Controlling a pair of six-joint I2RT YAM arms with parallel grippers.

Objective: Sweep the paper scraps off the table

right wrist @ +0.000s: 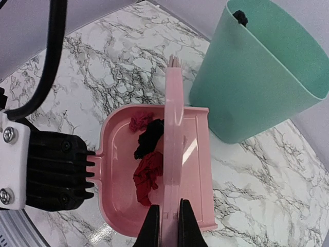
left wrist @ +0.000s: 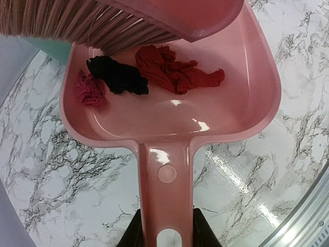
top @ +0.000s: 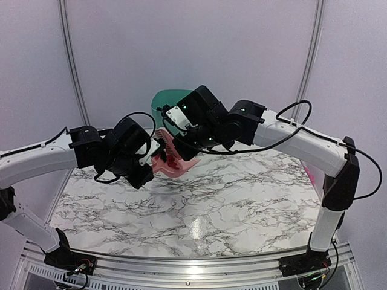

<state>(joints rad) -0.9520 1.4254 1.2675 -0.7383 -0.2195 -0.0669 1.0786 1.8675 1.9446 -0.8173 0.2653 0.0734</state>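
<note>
Three paper scraps lie in the pink dustpan (left wrist: 221,118): a magenta one (left wrist: 90,88), a black one (left wrist: 117,75) and a red one (left wrist: 177,71). My left gripper (left wrist: 167,235) is shut on the dustpan's handle and holds it above the marble table (top: 211,205). My right gripper (right wrist: 168,218) is shut on the pink brush (right wrist: 172,128), whose bristles (left wrist: 77,23) rest over the pan's open mouth. The right wrist view shows the same scraps beside the brush, the red one (right wrist: 146,177) nearest.
A teal bin (right wrist: 257,77) stands just beyond the dustpan at the back of the table, with a black scrap (right wrist: 239,17) inside its rim. It also shows in the top view (top: 166,101) behind both wrists. A pink object (top: 311,175) lies at the table's right edge.
</note>
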